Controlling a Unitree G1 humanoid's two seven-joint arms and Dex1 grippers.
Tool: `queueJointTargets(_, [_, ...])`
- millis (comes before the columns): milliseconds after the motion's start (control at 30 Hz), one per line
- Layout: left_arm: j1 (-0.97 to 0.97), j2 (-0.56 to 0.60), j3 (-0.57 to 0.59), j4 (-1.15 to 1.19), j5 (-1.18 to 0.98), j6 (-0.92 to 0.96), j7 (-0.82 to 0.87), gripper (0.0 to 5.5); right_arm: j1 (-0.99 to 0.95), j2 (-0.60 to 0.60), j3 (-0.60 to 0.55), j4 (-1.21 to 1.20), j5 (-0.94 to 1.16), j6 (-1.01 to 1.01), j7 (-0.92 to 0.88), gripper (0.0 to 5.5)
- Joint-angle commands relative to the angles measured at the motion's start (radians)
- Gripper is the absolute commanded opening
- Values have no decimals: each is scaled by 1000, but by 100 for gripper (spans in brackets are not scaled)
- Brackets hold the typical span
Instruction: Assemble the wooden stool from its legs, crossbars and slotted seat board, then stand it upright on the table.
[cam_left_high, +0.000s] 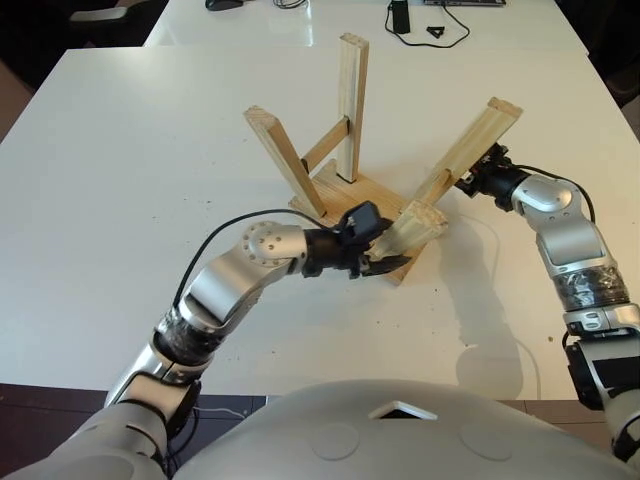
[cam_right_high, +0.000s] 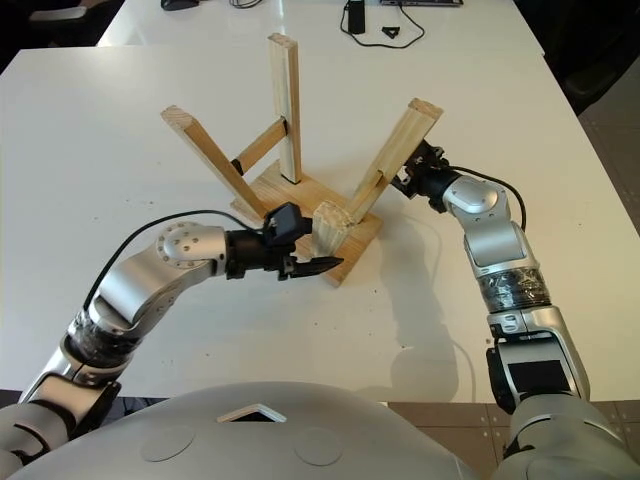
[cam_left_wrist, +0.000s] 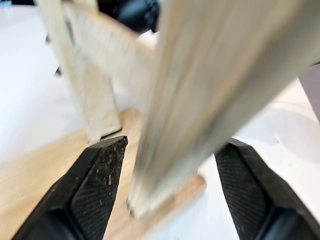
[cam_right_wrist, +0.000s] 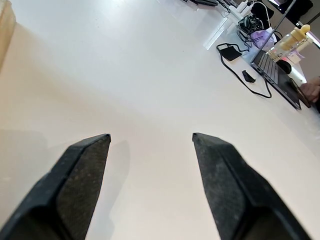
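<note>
From the head, a white table (cam_left_high: 130, 150) carries the stool (cam_left_high: 372, 195) upside down at its middle. The seat board (cam_left_high: 365, 192) lies flat on the surface, and four legs splay upward. A crossbar (cam_left_high: 325, 148) joins the 10 o'clock leg (cam_left_high: 285, 158) to the 12 o'clock leg (cam_left_high: 352, 105). The left gripper (cam_left_high: 385, 262) sits at the board's 6 o'clock edge, at the base of the near leg (cam_left_high: 415, 228). The right gripper (cam_left_high: 472, 180) is at 3 o'clock, just beside the 2 o'clock leg (cam_left_high: 470, 150). Whether it touches the leg cannot be told. At 12 o'clock, a second white table (cam_left_high: 330, 25) holds a mouse (cam_left_high: 224, 4) and a black device (cam_left_high: 398, 15).

At the left wrist, the two black fingers (cam_left_wrist: 97, 172) are spread on either side of the near leg, and a gap shows on the left side. The board lies below them.

At the right wrist, the fingers (cam_right_wrist: 85, 165) stand wide apart over bare white tabletop, with nothing between them. Far off in the room are a laptop (cam_right_wrist: 277, 75), a black cable (cam_right_wrist: 257, 85) and a pale bottle (cam_right_wrist: 296, 35).
</note>
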Motion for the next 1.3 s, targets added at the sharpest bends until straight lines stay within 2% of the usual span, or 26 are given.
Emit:
queueJointTargets(33, [243, 178, 181, -22, 13, -103, -67, 310, 45, -82, -67, 11, -12, -17, 25, 303])
queueJointTargets(167, [455, 251, 348, 19, -7, -254, -158, 310, 208, -163, -124, -119, 59, 60, 149, 303])
queueJointTargets(300, [399, 213, 453, 224, 25, -371, -129, 310, 425, -263, -171, -386, 275, 214, 424, 303])
queueJointTargets(400, [225, 162, 454, 418, 134, -416, 17, 310, 524, -339, -167, -516, 370, 213, 606, 303])
queueJointTargets(500, [52, 91, 440, 608, 201, -473, 119, 310, 508, -353, -117, -528, 357, 211, 654, 303])
queueJointTargets(700, [-175, -2, 323, 1043, 361, -735, 136, 310, 281, -247, 41, -286, 82, 60, 502, 303])
queueJointTargets(833, [-217, -37, 245, 1203, 415, -867, 51, 310, 207, -170, 84, -209, 35, 11, 468, 303])
queueJointTargets(933, [-145, -32, 166, 1131, 409, -860, -99, 310, 179, -111, 115, -198, 25, -11, 460, 303])
queueJointTargets(1067, [26, 44, 111, 809, 336, -763, -243, 310, 130, -29, 126, -141, 20, -29, 426, 303])
queueJointTargets(1200, [183, 137, 109, 536, 274, -662, -283, 310, 85, 39, 125, -40, -15, -73, 359, 303])
queueJointTargets(1300, [241, 162, 135, 464, 270, -616, -249, 310, 72, 62, 127, -10, -26, -93, 337, 303])
